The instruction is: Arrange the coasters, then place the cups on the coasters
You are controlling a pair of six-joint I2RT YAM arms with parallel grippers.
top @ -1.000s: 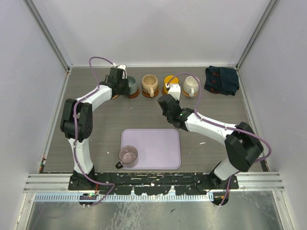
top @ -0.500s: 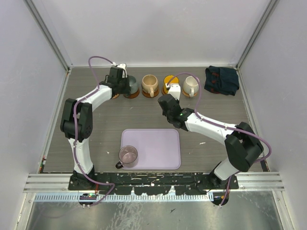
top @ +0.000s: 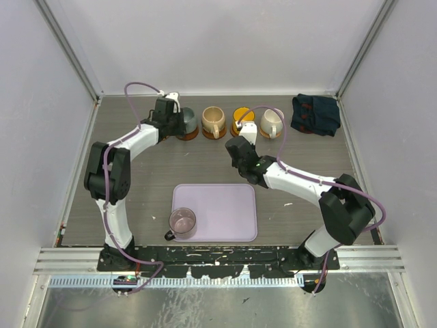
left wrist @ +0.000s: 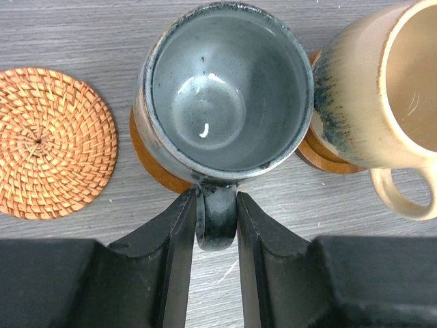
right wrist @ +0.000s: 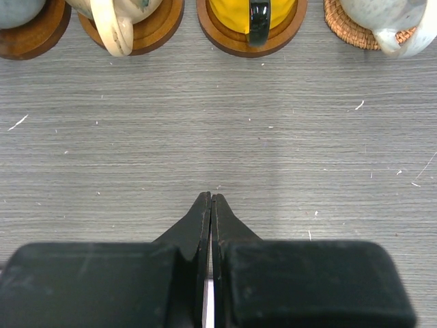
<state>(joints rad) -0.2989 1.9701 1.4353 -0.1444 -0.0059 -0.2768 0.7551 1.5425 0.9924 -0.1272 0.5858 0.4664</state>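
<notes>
The grey-green cup (left wrist: 232, 89) stands on a brown coaster (left wrist: 153, 167) at the back left of the table. My left gripper (left wrist: 216, 205) is open, its fingers on either side of the cup's handle (left wrist: 217, 222) with thin gaps. An empty woven coaster (left wrist: 51, 140) lies just left of that cup. The tan cup (top: 213, 120), yellow cup (top: 243, 115) and cream cup (top: 272, 121) each sit on a coaster in the same back row. The pinkish-purple cup (top: 182, 221) stands on the lavender tray (top: 225, 212). My right gripper (right wrist: 211, 198) is shut and empty, hovering in front of the row.
A dark folded cloth (top: 315, 113) lies at the back right corner. Metal frame posts and white walls close in the table on both sides and behind.
My left gripper's fingers have parted from the grey-green cup's handle. The cup stays on its coaster. The right arm has barely moved.
</notes>
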